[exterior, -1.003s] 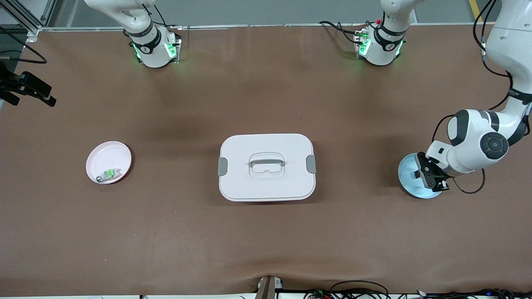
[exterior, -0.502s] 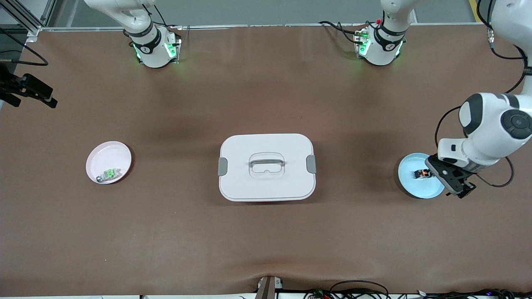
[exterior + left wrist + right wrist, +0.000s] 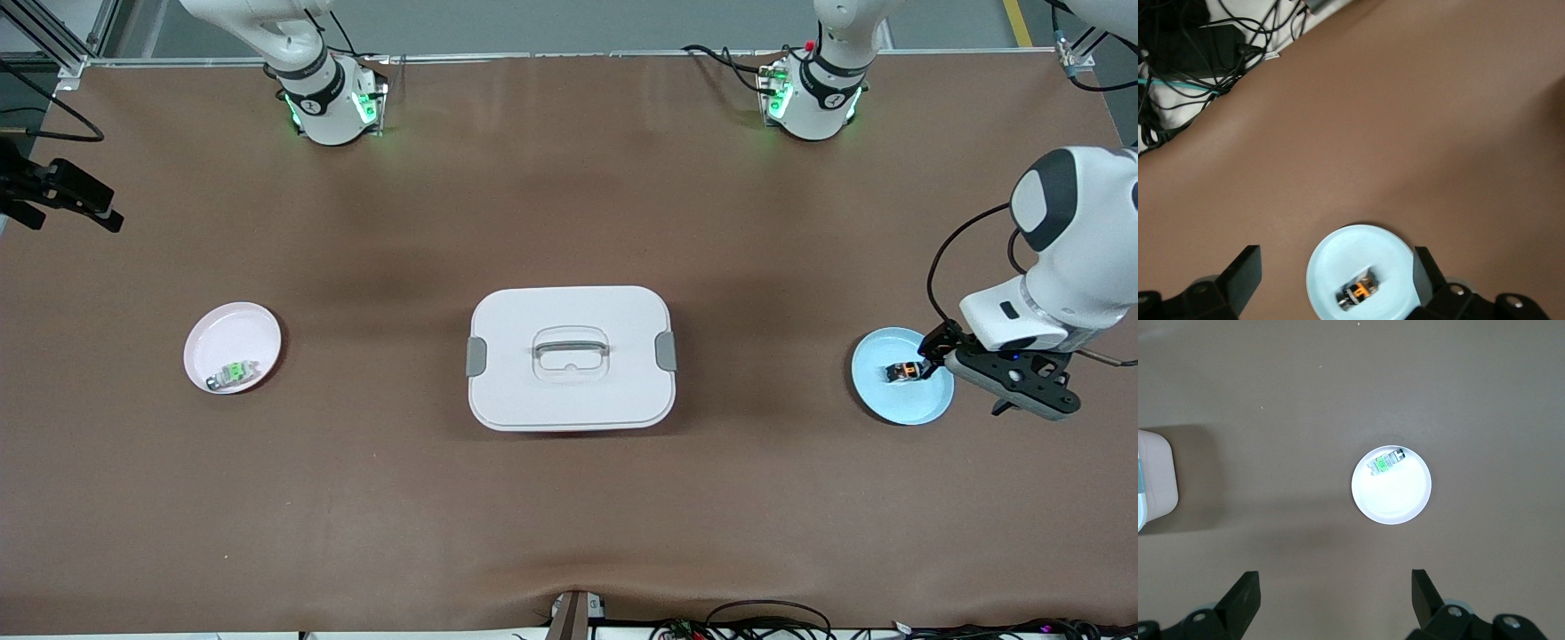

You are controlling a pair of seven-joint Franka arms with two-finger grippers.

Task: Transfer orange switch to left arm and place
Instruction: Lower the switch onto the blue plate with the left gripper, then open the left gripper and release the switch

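The orange switch (image 3: 904,371) lies in a light blue plate (image 3: 876,396) at the left arm's end of the table. My left gripper (image 3: 933,354) hangs open above that plate's edge. In the left wrist view the switch (image 3: 1359,293) shows in the plate (image 3: 1338,253) between the spread fingers of the left gripper (image 3: 1336,267), apart from both. The white box (image 3: 569,391) with grey latches stands at the table's middle. My right gripper (image 3: 1333,587) is open and empty, high over the table near a pink plate (image 3: 1395,500); it shows at the left edge of the front view.
The pink plate (image 3: 227,333) at the right arm's end holds a small green-and-grey component (image 3: 233,373), also seen in the right wrist view (image 3: 1383,462). The box's corner (image 3: 1155,477) shows there too. Cables (image 3: 1191,53) lie past the table's edge.
The left arm has swung outward and its hand has turned, uncovering the blue plate and the switch. The switch, box and pink plate have not moved.
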